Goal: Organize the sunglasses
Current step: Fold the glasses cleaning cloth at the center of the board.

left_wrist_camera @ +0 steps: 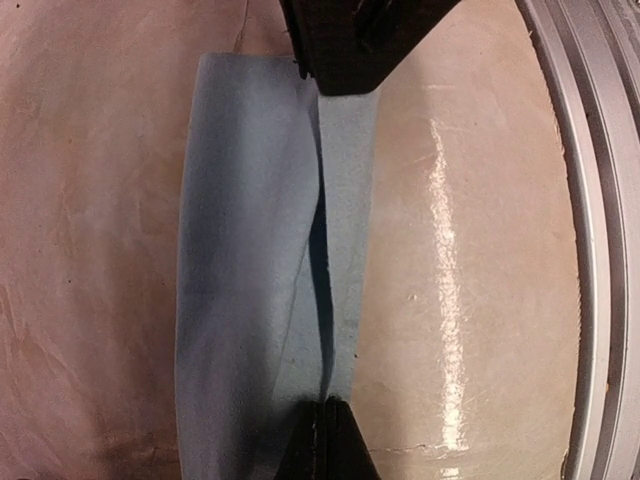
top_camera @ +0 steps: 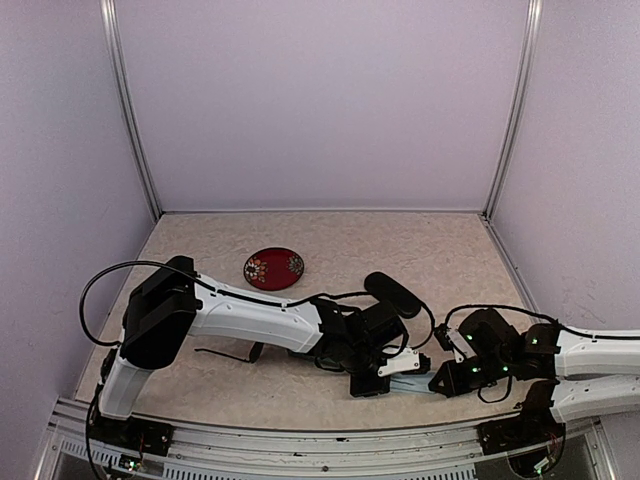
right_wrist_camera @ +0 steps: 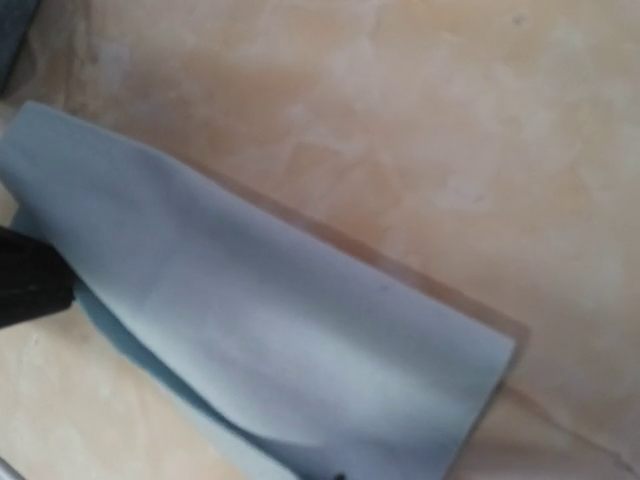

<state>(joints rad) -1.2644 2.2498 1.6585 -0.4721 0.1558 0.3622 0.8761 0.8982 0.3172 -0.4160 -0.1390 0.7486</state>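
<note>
Two pincers meet at the case (left_wrist_camera: 250,260) near the table's (top_camera: 450,250) front edge. Your left pincer (left_wrist_camera: 325,425) is pressed together on the near edge of the flap. The right pincer (top_camera: 446,379) sits at the far end, and you cannot tell whether its jaws are apart. No sunglasses show plainly; a thin dark line (top_camera: 225,352) under the left arm (top_camera: 250,320) may be a pair. Keep the left pinch firm and low, and raise the flap slowly so the mouth opens without dragging the case.
</note>
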